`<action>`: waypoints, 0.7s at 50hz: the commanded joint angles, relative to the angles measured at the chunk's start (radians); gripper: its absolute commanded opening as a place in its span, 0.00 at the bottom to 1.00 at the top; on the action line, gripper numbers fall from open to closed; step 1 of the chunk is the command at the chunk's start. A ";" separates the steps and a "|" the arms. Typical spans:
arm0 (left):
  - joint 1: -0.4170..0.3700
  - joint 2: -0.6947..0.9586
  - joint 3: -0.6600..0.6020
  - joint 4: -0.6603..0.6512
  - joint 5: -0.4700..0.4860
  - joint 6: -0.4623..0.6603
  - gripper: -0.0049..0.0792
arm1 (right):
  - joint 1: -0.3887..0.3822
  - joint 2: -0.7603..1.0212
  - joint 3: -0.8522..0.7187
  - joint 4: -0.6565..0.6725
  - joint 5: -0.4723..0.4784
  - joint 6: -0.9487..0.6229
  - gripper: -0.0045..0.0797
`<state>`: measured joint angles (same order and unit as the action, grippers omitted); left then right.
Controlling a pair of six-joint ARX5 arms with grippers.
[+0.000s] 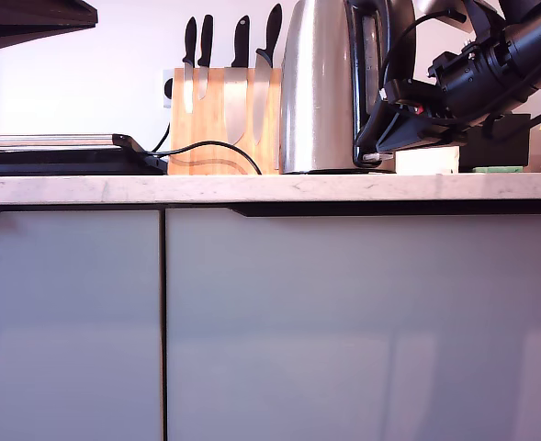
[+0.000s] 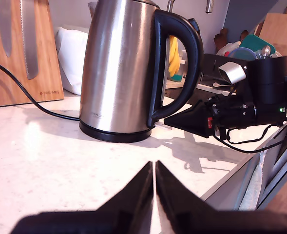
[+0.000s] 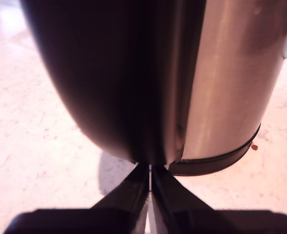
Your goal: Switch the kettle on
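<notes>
Closed, empty second pincer (image 3: pixel 149 170) at kettle (image 3: pixel 221 87) handle's foot, switch hidden.

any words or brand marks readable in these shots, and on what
None can be read for certain.
Knife block: a small printed mark low on its front, too small to read.
Kettle: a faint mark near the bottom of its steel body, too blurred to read.
Exterior view and second wrist view: no text shows.

The pale stone bench (image 1: pixel 86 188) is seen carrying the kettle (image 1: pixel 321 92), a wooden knife block (image 1: pixel 224 129) and a black cable (image 1: pixel 217 146).
</notes>
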<state>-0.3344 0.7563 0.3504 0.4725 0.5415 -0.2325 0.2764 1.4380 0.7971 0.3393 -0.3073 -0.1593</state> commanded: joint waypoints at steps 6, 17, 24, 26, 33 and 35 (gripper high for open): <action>-0.006 0.003 0.002 0.008 0.000 0.005 0.04 | -0.002 0.062 -0.010 -0.024 0.000 -0.006 0.04; -0.006 0.003 0.002 0.008 0.000 0.005 0.04 | -0.002 0.070 -0.010 -0.010 0.000 -0.006 0.04; -0.006 0.003 0.002 0.008 0.000 0.005 0.04 | -0.002 0.069 -0.010 -0.016 -0.006 -0.003 0.04; -0.006 0.003 0.002 0.007 0.000 0.005 0.04 | -0.001 0.068 -0.010 -0.016 -0.016 0.004 0.04; -0.006 0.003 0.002 0.008 0.000 0.005 0.04 | 0.012 0.044 -0.010 -0.032 -0.024 0.006 0.04; -0.006 0.003 0.002 0.007 0.000 0.005 0.04 | 0.014 0.031 -0.010 -0.040 -0.023 0.005 0.04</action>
<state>-0.3344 0.7563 0.3504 0.4725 0.5415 -0.2325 0.2779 1.4612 0.8104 0.3370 -0.3309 -0.1577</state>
